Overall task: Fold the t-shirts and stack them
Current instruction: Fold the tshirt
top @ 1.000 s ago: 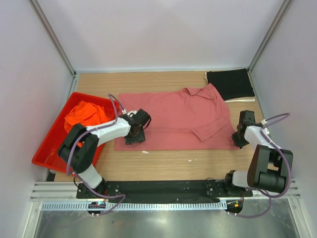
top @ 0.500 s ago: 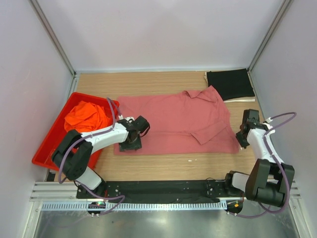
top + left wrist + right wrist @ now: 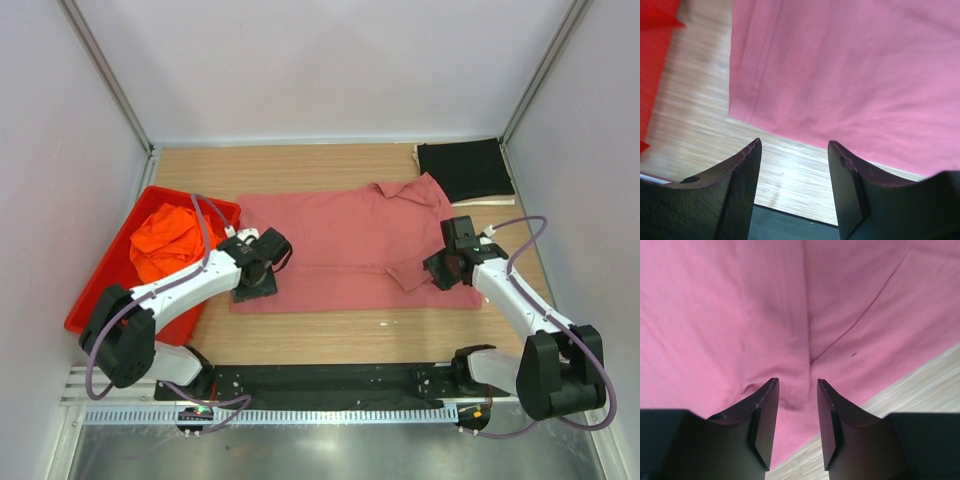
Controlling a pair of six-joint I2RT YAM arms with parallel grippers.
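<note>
No legible text or markings

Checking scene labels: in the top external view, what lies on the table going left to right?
red tray, orange t-shirt inside it → rose-red t-shirt → black t-shirt

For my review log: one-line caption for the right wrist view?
Right gripper, jaws parted, over the rose-red t-shirt near its edge on the wooden table.

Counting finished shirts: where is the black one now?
In the top view, the folded black t-shirt lies in the far right corner of the table, just beyond the spread rose-red t-shirt.
</note>
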